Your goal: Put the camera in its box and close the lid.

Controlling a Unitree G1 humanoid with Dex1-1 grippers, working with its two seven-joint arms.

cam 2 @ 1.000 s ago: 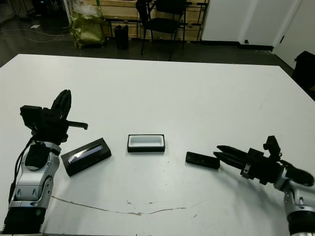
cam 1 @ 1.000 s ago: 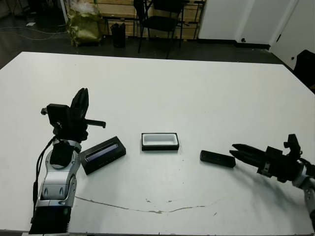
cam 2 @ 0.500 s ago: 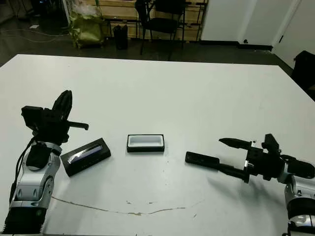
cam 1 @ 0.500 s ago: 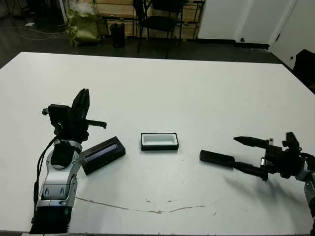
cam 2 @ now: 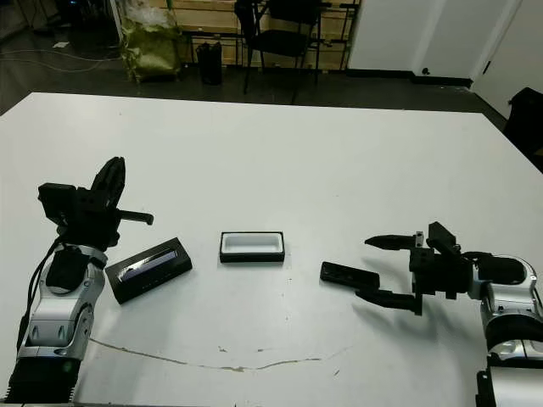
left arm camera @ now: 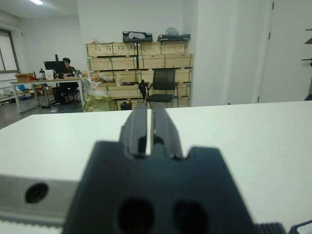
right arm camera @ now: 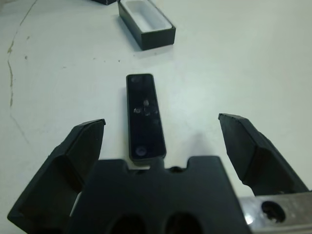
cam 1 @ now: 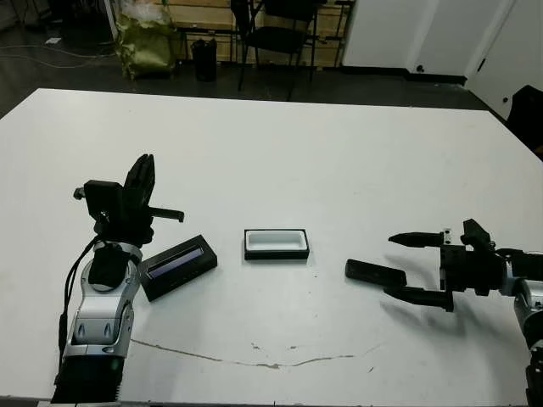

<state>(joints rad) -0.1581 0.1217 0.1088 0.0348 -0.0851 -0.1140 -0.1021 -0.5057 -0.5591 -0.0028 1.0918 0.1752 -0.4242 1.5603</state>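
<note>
Head views, desk: white desk (cam 1: 339, 144) with a thin crack line running near its front edge.
Head views, camera: the camera (cam 1: 375, 273) lies flat toward the front right part of the desk, right of the box and apart from it.
Head views, box: the box (cam 1: 276, 244) sits open near the middle of the front half, its white lining showing.
Head views, lid: the lid (cam 1: 177, 267) lies flat and skewed toward the front left, left of the box and apart from it.
Head views, right gripper: the right gripper (cam 1: 414, 268) is spread wide and empty just beside the camera's right end, one finger to each side of that end.
Head views, left gripper: the left gripper (cam 1: 141, 174) is raised above the desk just behind the lid, fingers pointing up, holding nothing.
Left wrist view: the two fingers (left arm camera: 135, 127) stand almost together with only a thin slit between them, nothing in it; a person sits at a far table in the room behind.
Right wrist view: the camera's near end lies between the wide-apart fingers (right arm camera: 87, 146), touching neither; the box stands beyond its far end.
</note>
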